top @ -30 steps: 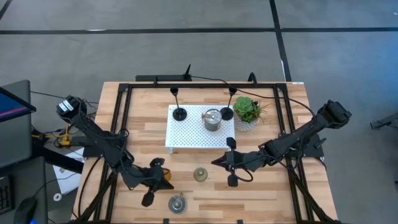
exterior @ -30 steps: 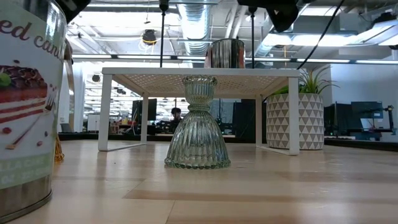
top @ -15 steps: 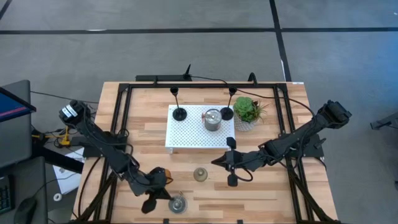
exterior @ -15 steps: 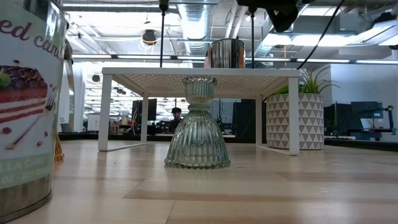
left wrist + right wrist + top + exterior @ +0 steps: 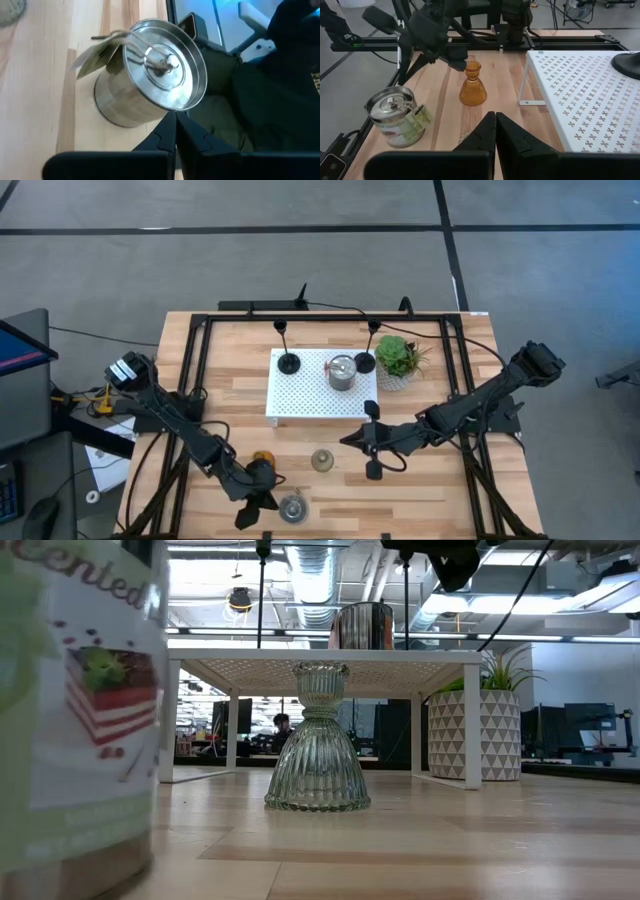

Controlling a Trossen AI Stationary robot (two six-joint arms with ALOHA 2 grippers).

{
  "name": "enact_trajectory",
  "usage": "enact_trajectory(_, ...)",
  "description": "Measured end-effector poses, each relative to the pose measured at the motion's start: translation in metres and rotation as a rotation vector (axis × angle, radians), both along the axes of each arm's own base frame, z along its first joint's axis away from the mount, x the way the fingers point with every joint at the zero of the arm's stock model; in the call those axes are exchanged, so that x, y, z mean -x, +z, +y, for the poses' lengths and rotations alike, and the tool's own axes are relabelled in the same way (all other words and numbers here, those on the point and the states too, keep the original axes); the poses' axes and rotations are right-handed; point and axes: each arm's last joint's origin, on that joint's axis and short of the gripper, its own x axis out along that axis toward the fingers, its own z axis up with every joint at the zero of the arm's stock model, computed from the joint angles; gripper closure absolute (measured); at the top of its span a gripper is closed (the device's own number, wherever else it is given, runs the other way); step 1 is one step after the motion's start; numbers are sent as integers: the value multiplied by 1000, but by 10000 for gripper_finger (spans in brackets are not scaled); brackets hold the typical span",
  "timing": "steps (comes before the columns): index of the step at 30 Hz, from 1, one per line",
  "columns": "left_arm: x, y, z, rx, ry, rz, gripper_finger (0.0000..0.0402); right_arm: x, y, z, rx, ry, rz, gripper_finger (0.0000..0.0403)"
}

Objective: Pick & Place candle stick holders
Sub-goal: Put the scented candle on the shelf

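Note:
A silver tin holder with a lid and a paper label stands near the table's near edge; it also shows in the left wrist view and in the low view. My left gripper is shut beside it. The amber holder and the grey-green holder stand upright on the table. Two black holders and a second silver cup stand on the white tray. My right gripper is shut and hangs right of the grey-green holder, touching nothing. My left gripper has its shut fingertips against the tin's side wall, just below the lid's rim. It comes slanting down from the table's left. The tin stands upright on its base on the table.
A green potted plant stands at the tray's right. Black frame rails run along both sides of the table. Bare wood lies between the tin and the table's right edge.
My left gripper has gone from the amber holder toward the table's near edge, to the silver tin. The amber holder stands free where the gripper was. The tin has slid a little toward the right and turned, its label now farther round.

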Motion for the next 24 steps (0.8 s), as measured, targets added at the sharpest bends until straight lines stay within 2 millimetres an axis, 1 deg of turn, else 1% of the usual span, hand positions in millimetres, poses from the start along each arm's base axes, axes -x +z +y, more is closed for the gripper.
enact_trajectory(11,-3,12,-1,65,31,-96,398,1,-2,-1,11,-1,19,403)
enact_trajectory(19,-9,7,-6,80,64,-133,398,1,-2,-1,13,-1,24,403)
enact_trajectory(24,-13,-2,-9,68,67,-117,398,1,-3,-1,14,-1,26,403)
